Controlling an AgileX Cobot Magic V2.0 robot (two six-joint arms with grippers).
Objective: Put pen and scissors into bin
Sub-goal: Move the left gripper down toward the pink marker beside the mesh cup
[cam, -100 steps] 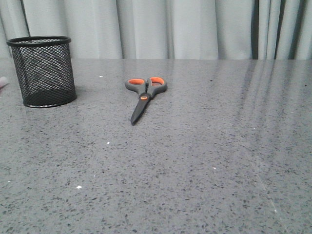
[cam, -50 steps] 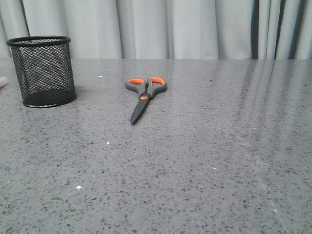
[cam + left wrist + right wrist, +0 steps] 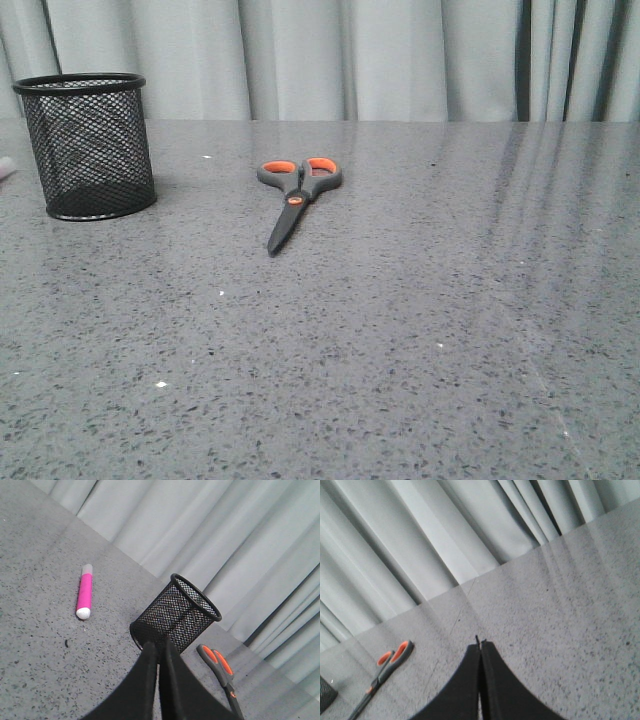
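— Lying flat beyond the left gripper (image 3: 158,647), whose fingers are pressed together: pink pen (image 3: 84,591), pale ends. Mesh bin (image 3: 175,614) upright just past the tips.

— Front view barely shows it. Scissors (image 3: 296,194) closed; right gripper (image 3: 480,650) together too.

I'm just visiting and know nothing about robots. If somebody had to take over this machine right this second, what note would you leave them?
Left pincer: shut, holding nothing.
Right pincer: shut, holding nothing, above bare table.
The pen lies flat on the table, apart from the bin, on its far side from the scissors; the front view shows only its tip at the left edge.
The scissors lie closed on the table to the right of the bin, handles toward the curtain.
The bin stands upright; nothing shows inside it.
Done: nothing yet.
Left: pen and scissors both still need to go into the bin.
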